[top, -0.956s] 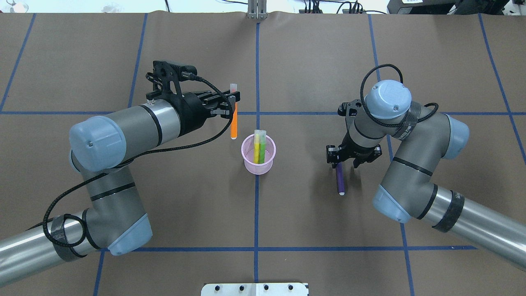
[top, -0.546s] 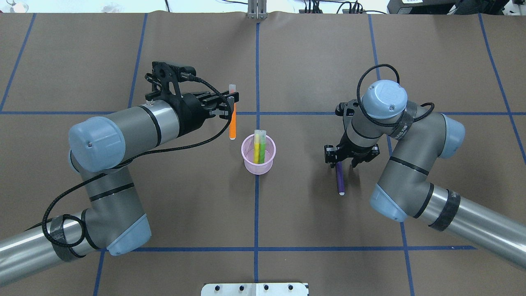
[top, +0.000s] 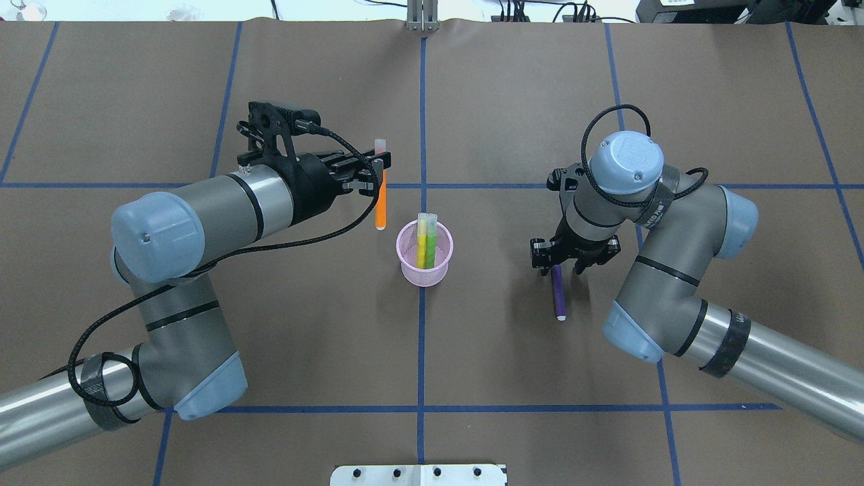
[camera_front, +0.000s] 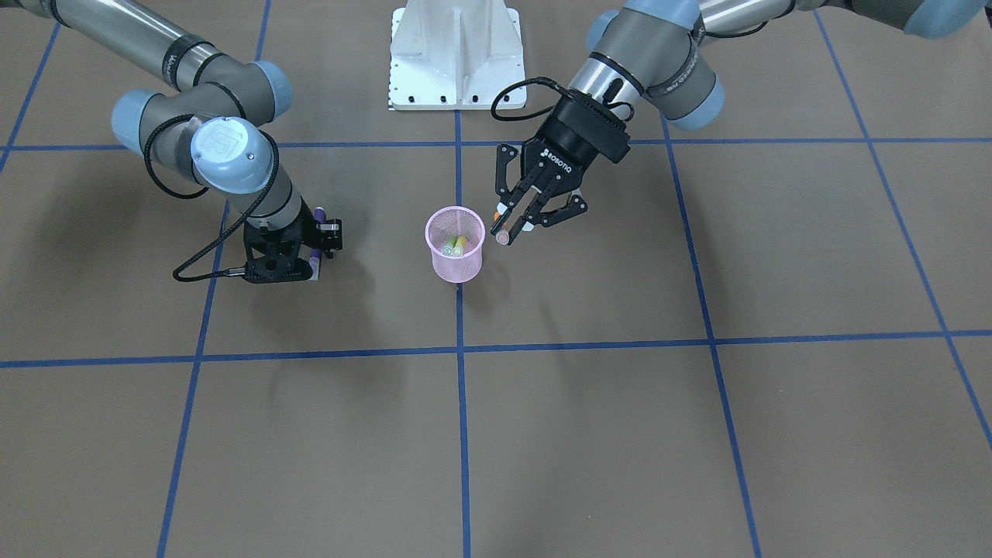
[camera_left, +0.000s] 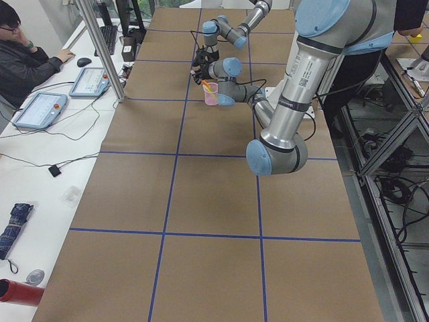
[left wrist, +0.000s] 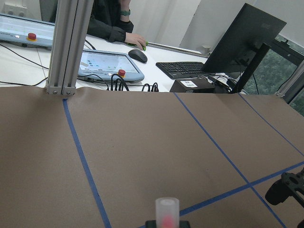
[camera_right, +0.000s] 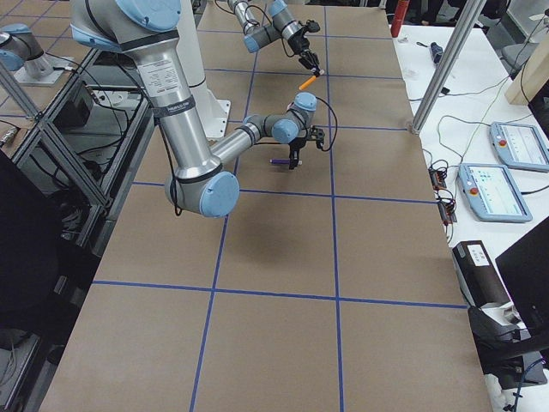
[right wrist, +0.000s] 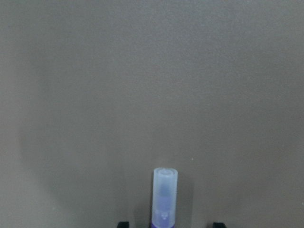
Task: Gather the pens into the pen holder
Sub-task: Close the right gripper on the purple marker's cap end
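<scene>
Left gripper (top: 382,165): jaws are clamping the orange pen (top: 381,206) near its cap, holding it aloft just beside the pen holder (top: 424,271), which is carrying 2 pens (top: 424,246). Right gripper (top: 565,262): jaws are standing open, straddling the purple pen (top: 558,293), which is lying on the tabletop (top: 304,337).

Table (top: 513,378) long, its whole top covered in brown paper (top: 121,101), which creased a little at the far edge. Blue tape lines (top: 421,351) marked the paper into large squares, one line running down the middle away from the robot.

Pink mesh pen holder (top: 405,266) stood upright on that middle line, just on the robot's side of a cross line.

Purple pen (top: 558,297) was on the robot's right half, well apart from the holder, lying about parallel to the middle line. Its far end was hidden from overhead.

Robot's white base plate (camera_front: 457,46) sat on the near edge. Aluminium post (top: 422,17) stood at the far edge.
</scene>
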### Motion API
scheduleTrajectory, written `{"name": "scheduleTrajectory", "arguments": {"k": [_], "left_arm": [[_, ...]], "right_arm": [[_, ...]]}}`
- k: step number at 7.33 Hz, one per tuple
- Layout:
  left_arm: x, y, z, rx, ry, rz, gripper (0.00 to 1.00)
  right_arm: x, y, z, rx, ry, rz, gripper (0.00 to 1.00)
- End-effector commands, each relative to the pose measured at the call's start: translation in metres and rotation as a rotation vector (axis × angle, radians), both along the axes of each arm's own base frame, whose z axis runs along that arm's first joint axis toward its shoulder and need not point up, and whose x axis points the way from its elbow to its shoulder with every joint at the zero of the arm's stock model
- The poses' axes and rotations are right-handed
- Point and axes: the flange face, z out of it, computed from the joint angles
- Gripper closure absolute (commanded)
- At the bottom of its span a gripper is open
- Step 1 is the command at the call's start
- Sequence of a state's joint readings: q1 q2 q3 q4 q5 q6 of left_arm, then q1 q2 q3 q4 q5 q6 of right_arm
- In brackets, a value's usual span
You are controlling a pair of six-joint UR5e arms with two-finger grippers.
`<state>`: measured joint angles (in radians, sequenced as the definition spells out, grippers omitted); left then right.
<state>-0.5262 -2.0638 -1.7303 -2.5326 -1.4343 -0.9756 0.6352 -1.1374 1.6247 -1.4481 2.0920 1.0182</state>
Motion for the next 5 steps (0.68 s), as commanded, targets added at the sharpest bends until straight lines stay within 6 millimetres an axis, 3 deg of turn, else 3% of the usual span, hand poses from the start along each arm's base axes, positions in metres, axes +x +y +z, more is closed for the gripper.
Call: {"name": "scheduleTrajectory", "arguments": {"k": [1,4,5], "left_arm": [[-0.001,0.0007,-0.001,0.002,0.003,0.002,1.0],[-0.0004,0.0004,-0.0003,0.001,0.001,0.002,1.0],[-0.0005,0.0005,-0.0004,0.001,0.002,0.002,1.0]], "right_arm": [[-0.0009,0.0007,-0.0004,0.006,-0.002,-0.008,0.42],[-0.0022,-0.0003,-0.0055,0.012,-0.008,-0.009,0.6],[-0.0022,-0.0003,-0.0052,0.011,-0.007,-0.009,0.6]]}}
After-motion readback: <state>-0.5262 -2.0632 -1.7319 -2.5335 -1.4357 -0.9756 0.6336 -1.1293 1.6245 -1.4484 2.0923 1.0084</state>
